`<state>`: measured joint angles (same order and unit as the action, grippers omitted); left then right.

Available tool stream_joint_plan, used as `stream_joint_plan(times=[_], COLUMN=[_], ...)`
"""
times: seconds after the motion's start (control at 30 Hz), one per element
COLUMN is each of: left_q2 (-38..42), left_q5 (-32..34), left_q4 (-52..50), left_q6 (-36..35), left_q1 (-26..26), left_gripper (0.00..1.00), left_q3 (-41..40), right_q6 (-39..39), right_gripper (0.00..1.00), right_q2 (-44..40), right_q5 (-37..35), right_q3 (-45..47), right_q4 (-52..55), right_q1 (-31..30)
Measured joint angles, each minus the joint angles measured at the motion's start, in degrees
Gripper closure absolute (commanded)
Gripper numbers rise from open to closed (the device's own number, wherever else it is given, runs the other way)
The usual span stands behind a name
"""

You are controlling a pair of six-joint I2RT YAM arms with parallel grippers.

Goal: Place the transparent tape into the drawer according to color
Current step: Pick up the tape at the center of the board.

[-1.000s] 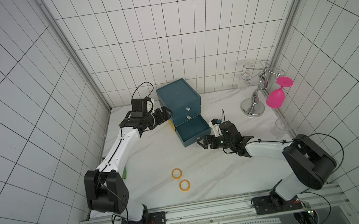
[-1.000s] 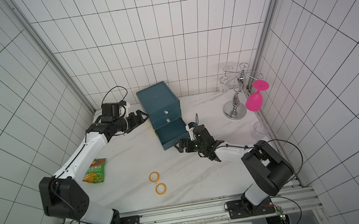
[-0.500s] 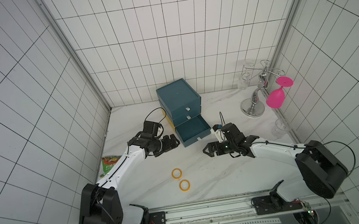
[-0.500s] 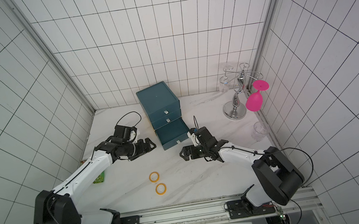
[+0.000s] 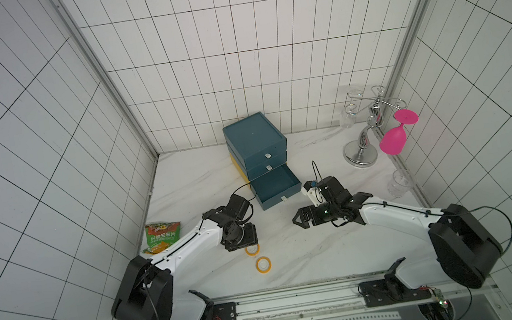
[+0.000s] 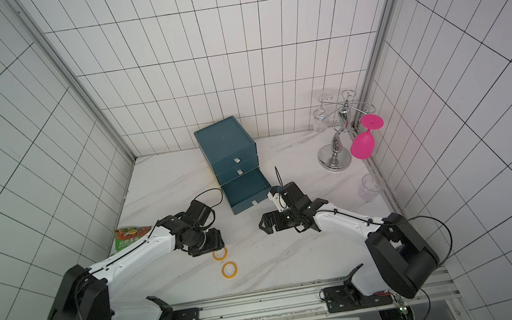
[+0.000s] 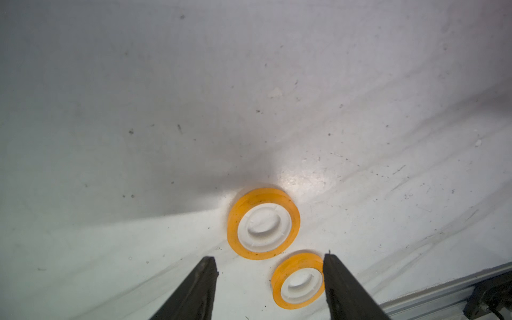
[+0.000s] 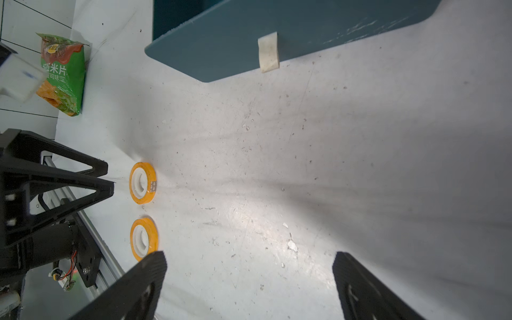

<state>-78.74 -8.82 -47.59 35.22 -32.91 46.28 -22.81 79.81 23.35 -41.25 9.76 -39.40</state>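
White tabletop (image 8: 277, 180), grey patch on tape (image 8: 142, 183), right-wrist view

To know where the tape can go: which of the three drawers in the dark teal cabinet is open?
The bottom teal drawer, pulled out, its inside showing; the middle drawer and top drawer above it are shut.

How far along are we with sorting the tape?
Done: bottom drawer pulled out, nothing visible inside. In hand: left end effector, jaws apart, hangs over one orange roll, not gripping it; right end effector open, empty. Left: that roll and the second roll lie on the table. No red or purple rolls show.
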Motion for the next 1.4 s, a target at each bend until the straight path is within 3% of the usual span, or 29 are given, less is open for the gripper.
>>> stream_joint_plan(times=[0.5,0.9,1.2,1.4], left_q2=[-6.82,-7.74,-5.79,-0.37], left_q5=[2.73,3.69,5.62,8.37], left_q4=[1.55,1.6,1.2,2.8], left_q6=[0.09,-0.07,1.16,2.8], left_q1=[-0.15,-0.55,-0.81,-0.81], left_gripper=[0.58,1.0,1.0,1.0], left_q3=[-1.55,-0.92,-0.07,6.25], right_q6=[0.09,0.0,-0.46,-1.33], right_gripper=[0.01,0.01,0.01,0.01], right_q2=[-1.6,-1.66,-1.79,-3.13], right_q5=[-0.04,-0.09,-0.26,-0.72], right_q3=[0.02,0.09,0.37,1.64], right_q4=[0.48,0.46,0.22,-0.24], right_q1=[0.0,0.0,0.0,0.04])
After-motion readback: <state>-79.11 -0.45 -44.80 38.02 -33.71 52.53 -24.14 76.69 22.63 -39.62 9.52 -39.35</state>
